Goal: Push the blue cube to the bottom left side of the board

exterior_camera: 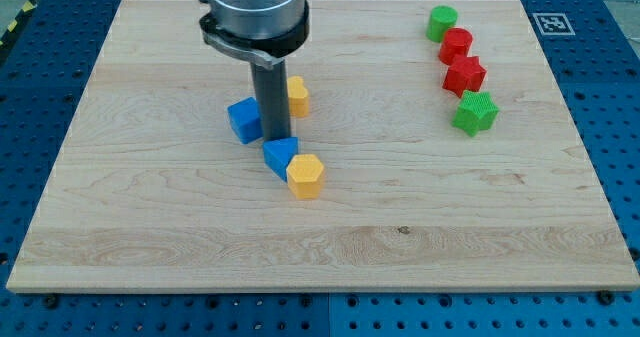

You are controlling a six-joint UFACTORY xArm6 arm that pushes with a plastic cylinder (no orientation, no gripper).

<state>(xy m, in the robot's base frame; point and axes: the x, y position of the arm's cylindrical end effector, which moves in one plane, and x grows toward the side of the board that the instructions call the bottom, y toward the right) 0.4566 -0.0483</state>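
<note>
No claw, bare rod. My tip (273,137) touching blue cube (244,119) on its 3 o'clock side, board (120,227) centre-left. Placement suits shove toward 9 o'clock side. Blue triangular block (280,155) just below tip.

green (442,22) and red blocks (456,45) line the board's (400,237) right

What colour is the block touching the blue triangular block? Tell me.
Yellow block, beside the blue triangular block; camera view.
</note>
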